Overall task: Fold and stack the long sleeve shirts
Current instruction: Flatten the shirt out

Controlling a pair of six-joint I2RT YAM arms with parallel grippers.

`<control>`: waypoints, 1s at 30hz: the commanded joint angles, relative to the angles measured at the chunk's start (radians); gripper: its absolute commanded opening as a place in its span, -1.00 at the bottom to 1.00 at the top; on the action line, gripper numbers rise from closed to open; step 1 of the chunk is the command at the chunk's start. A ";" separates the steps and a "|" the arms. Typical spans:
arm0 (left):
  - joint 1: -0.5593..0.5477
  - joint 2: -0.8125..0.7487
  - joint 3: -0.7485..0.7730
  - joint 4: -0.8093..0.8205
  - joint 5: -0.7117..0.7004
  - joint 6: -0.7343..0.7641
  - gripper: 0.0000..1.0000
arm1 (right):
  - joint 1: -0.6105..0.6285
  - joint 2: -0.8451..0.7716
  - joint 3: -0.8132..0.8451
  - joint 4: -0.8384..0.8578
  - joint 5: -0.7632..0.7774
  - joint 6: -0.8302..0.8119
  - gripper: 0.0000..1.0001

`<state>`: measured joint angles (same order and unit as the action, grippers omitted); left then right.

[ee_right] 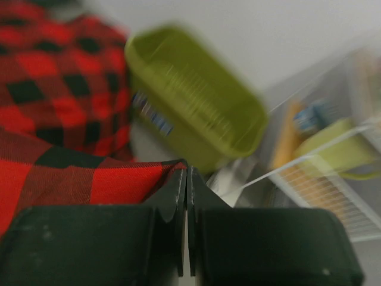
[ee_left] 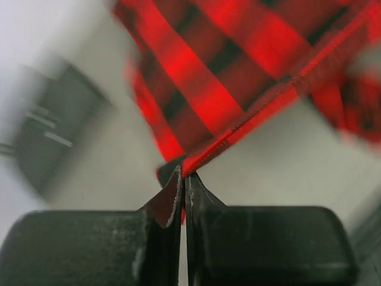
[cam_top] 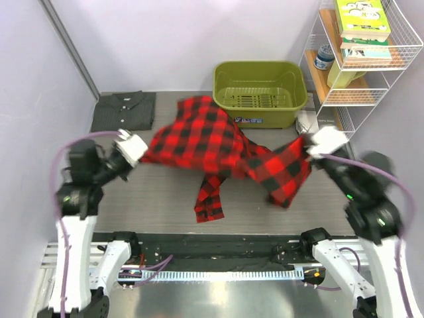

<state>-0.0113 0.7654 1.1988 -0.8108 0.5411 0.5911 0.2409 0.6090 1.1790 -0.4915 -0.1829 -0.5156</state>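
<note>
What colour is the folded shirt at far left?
The folded shirt is dark grey; the top view shows it best.

- Red-and-black plaid shirt (cam_top: 199, 136): I read woven cloth, matt and slightly fuzzy. A stitched hem shows in the left wrist view.
- Charcoal grey shirt (cam_top: 123, 110): matt cloth, smooth, with small pale buttons.
- Bench (cam_top: 152, 199): grey, matt, even surface. I cannot tell the material.
- Green basin (cam_top: 260, 93): moulded plastic, smooth, with a faint sheen.
- Wire rack (cam_top: 351, 98): white-coated metal wire with wood-look shelves.
- Books (cam_top: 361, 16): glossy paper covers.
- Left end effector (ee_left: 183, 174) and right end effector (ee_right: 187, 170): black matt plastic by my reading, with pale scuffs on the finger faces.
- Base plate (cam_top: 218, 298): bare metal with a dull shine.
</note>
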 commanded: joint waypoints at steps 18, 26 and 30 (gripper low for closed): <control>-0.062 0.789 0.100 -0.228 -0.201 0.241 0.02 | -0.011 0.808 0.091 -0.459 -0.090 -0.276 0.35; -0.095 1.123 0.262 -0.127 -0.306 0.179 -0.14 | -0.009 1.018 0.108 -0.490 -0.089 -0.282 0.23; -0.105 1.178 0.175 -0.082 -0.371 0.187 -0.57 | -0.009 1.071 0.042 -0.426 -0.018 -0.323 0.15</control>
<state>-0.1024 1.9293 1.4307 -0.9581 0.2539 0.7910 0.2314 1.6558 1.2530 -0.9688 -0.2581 -0.8238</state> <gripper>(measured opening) 0.318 0.585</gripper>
